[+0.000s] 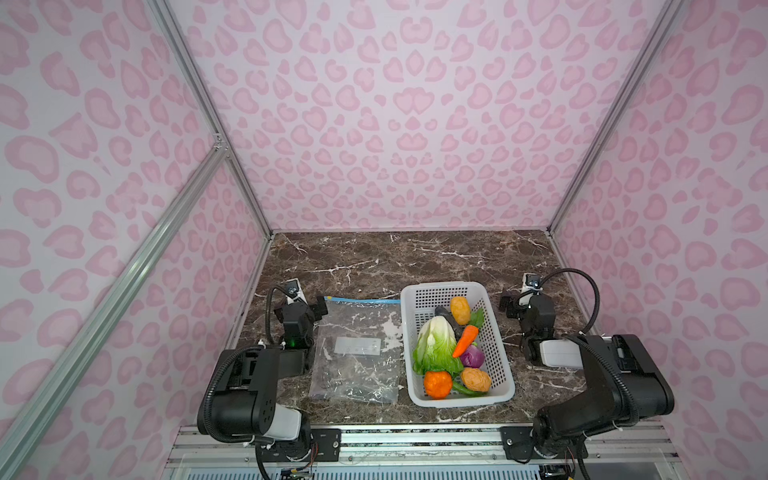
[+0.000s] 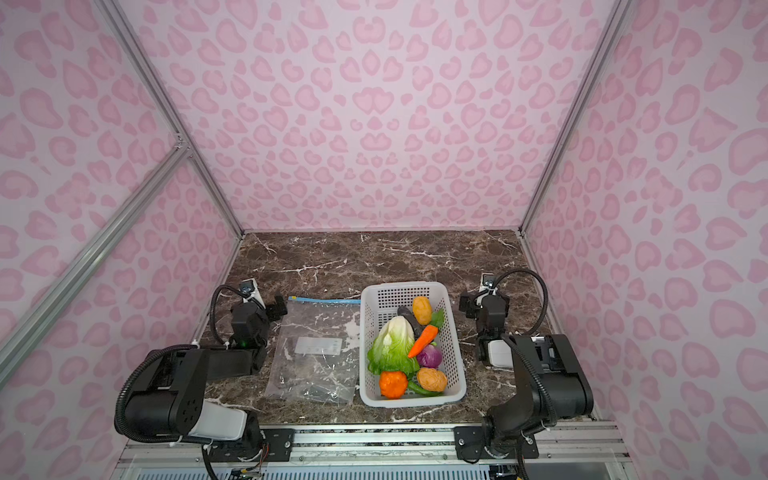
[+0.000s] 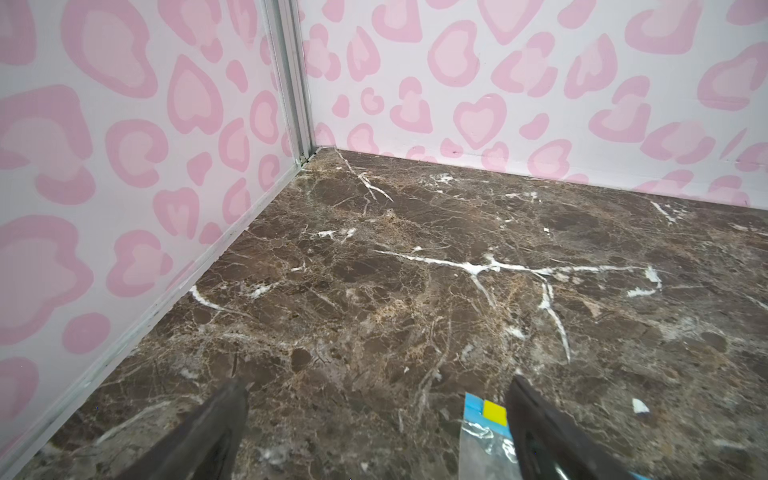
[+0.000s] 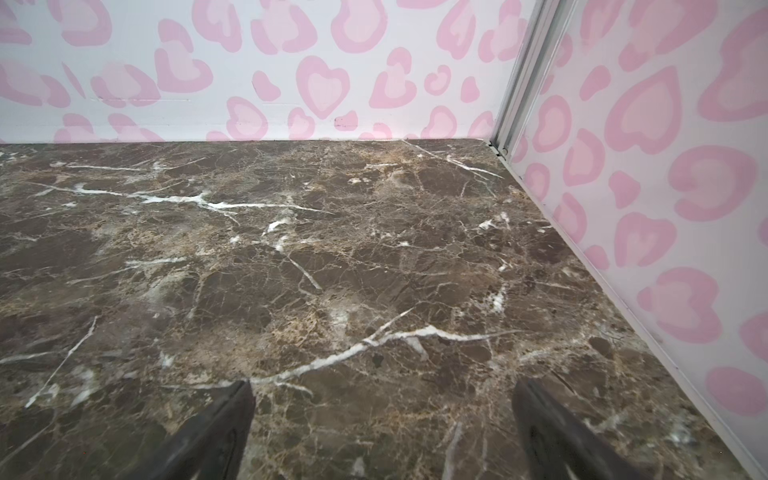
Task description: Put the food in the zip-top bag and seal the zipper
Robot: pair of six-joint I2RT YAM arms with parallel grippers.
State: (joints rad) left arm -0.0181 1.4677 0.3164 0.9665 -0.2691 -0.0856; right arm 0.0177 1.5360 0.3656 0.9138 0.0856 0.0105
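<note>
- While the food [image 1: 436, 345] sits untouched in the white basket [image 1: 419, 299], the zip-top bag [image 1: 357, 353] lies flat just left of it.
- Both the left end effector [image 3: 376, 384] and the right end effector [image 4: 382, 385] gape wide, empty.
- Next, probably: open the bag's mouth at the far-edge zipper [image 1: 365, 299].

- White perforated rectangular plastic basket [image 1: 461, 400]: stands on the tabletop, right of centre.
- Dark brown, white-veined marble tabletop [image 1: 415, 257]: flat, runs wall to wall.
- White wall panels with pink heart spots [image 1: 395, 124]: on three sides.
- Silver aluminium frame post [image 3: 293, 75]: in a rear corner.
- Silver aluminium rail [image 1: 415, 440]: along the front edge.
</note>
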